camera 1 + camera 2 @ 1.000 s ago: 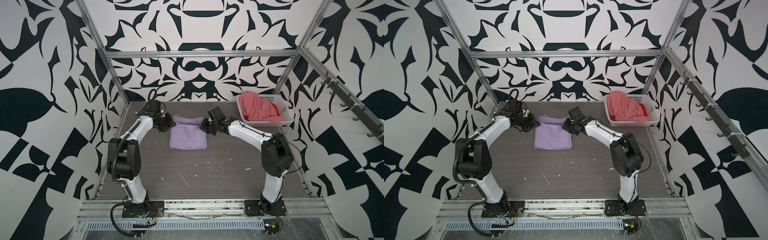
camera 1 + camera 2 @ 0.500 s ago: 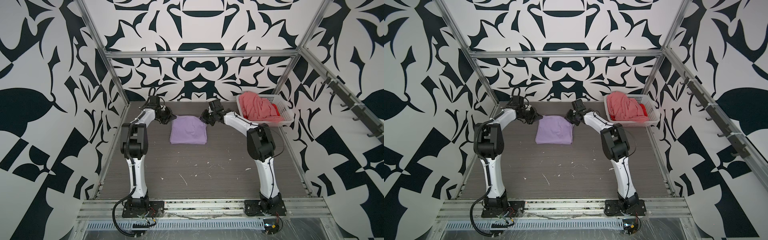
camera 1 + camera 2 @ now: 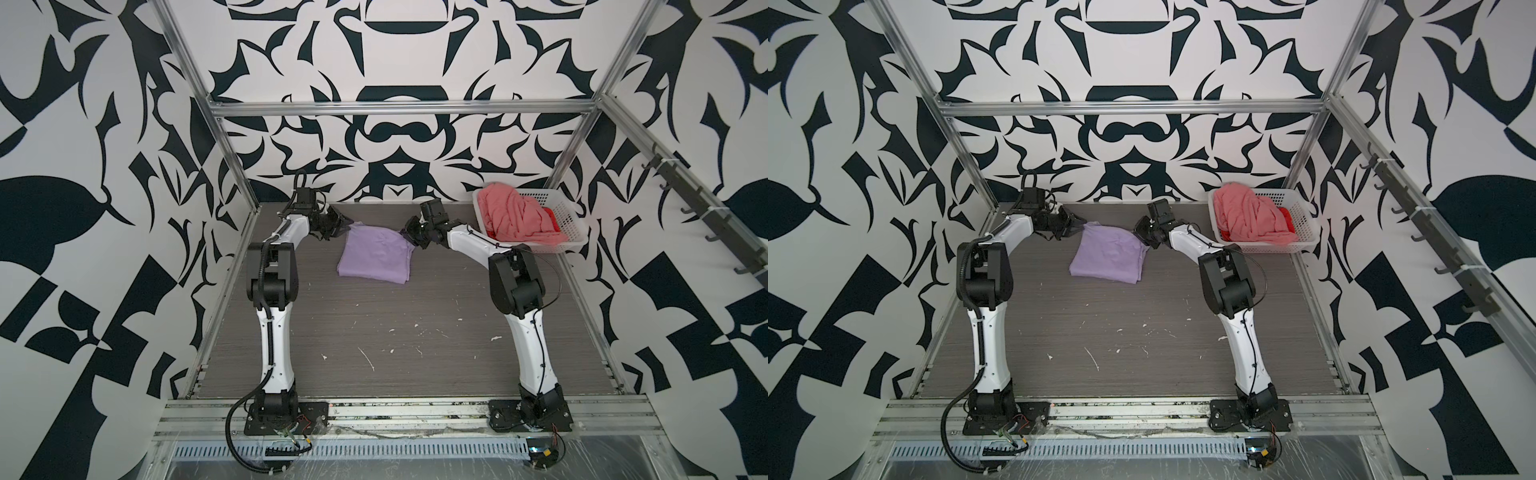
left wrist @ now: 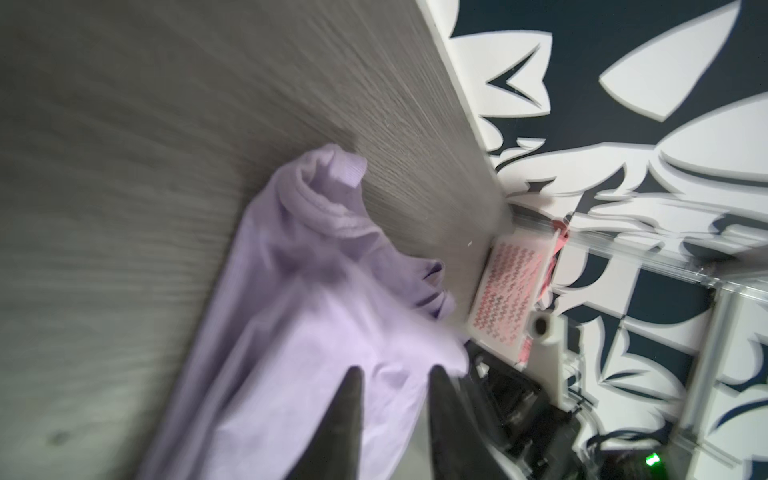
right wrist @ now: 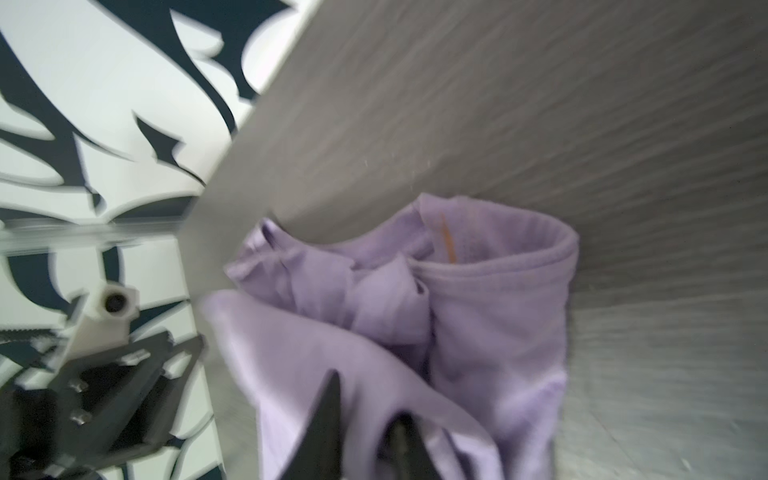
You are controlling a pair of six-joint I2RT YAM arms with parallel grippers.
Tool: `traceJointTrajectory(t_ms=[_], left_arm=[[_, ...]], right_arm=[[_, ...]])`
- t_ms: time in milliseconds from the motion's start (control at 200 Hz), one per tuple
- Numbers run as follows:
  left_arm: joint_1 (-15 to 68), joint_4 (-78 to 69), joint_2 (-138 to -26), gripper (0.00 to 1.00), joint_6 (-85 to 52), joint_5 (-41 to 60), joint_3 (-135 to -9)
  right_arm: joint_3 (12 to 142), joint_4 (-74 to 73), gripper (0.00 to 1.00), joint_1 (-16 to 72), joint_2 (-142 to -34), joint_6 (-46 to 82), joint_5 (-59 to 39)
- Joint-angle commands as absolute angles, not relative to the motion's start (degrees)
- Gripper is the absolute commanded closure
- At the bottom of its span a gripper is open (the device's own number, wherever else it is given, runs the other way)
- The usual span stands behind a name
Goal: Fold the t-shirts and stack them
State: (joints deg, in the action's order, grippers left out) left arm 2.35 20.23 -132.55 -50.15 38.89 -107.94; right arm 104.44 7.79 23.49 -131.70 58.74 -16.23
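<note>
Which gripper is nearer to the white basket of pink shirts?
Right. The right gripper is at the lavender tee's far corner on the side of the basket; the left gripper is at the opposite far corner.

Top views look down from front; both wrist cameras (blurred, close) share the lavender tee (image 4: 291,324).

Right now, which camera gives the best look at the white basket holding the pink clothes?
Both top views: the white basket shows whole and sharp, a salmon-pink t-shirt heaped inside over a red one. The left wrist view catches only a blurred patch of its perforated wall. The right wrist view misses it.
</note>
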Motion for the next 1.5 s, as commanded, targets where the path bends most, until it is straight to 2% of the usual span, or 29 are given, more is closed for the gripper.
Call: traceJointTrajectory(t_ms=[0, 180, 360, 385, 525, 755, 825, 1090, 1270, 1500], left_arm=[[0.26, 16.09, -131.74, 0.54, -51.16, 38.93, -107.02], [-1.82, 15.55, -126.15, 0.43, -46.92, 34.98, -102.18], [-1.38, 23.59, -122.99, 0.39, -38.06, 34.08, -100.88], [-1.16, 24.0, -122.41, 0.32, -37.1, 33.82, -100.18], [0.32, 24.36, -119.9, 0.2, -34.89, 33.6, -96.09], [4.83, 23.56, -121.98, 0.16, -33.13, 34.94, -98.21], [5.48, 23.74, -123.49, 0.0, -33.46, 35.76, -99.91], [5.63, 23.76, -126.04, 0.01, -32.81, 36.47, -101.7], [5.62, 24.97, -127.81, 0.01, -31.7, 36.19, -101.86], [5.54, 26.02, -129.76, 0.01, -30.1, 35.23, -101.64]], right_arm=[[103.3, 1.55, 0.56, 22.68, -127.12, 57.27, -12.82], [101.79, 8.18, 0.54, 23.47, -122.71, 51.55, -7.54], [101.94, 14.35, 0.54, 27.65, -120.98, 46.77, -2.89], [102.3, 14.91, 0.54, 28.41, -121.17, 46.42, -2.15], [108.09, 17.65, 0.55, 30.98, -125.31, 45.02, 0.6], [116.54, 17.01, 0.56, 31.74, -133.74, 42.18, 5.01], [117.57, 15.91, 0.56, 31.65, -135.1, 41.42, 6.16], [127.1, 24.28, 0.56, 30.86, -142.69, 39.04, 10.28], [126.55, 30.28, 0.56, 30.87, -142.41, 39.34, 18.23], [125.42, 31.8, 0.56, 30.68, -141.31, 38.14, 18.33]])
